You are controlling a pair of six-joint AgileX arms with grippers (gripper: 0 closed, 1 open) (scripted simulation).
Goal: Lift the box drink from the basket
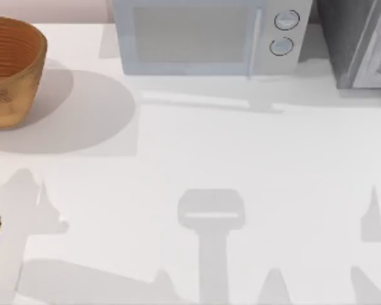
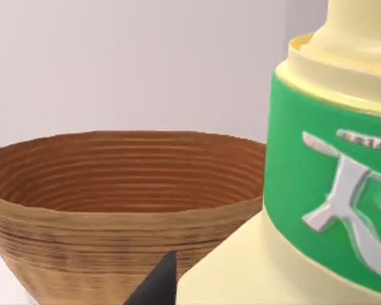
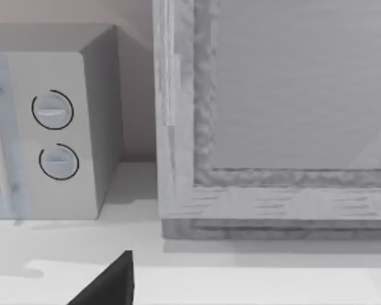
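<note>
White table (image 1: pixel 241 159) bears basket (image 1: pixel 9 70), microwave (image 1: pixel 209 35).

A grey-white microwave (image 3: pixel 57 127) with two round dials (image 3: pixel 53 110) is seen on the white bench (image 3: pixel 254 279), just beside a grey framed panel (image 3: pixel 273 127) standing to its side.

Only the box drink (image 2: pixel 330 190) carries any marking: on its green band there is a white, silver-edged sign of brush-like strokes, cut off at the picture's edge, and it cannot be read as a word or number. The microwave (image 1: pixel 209 35) has two round knobs (image 3: pixel 52 110) on its front panel with no legible figures or labels beside them.
</note>
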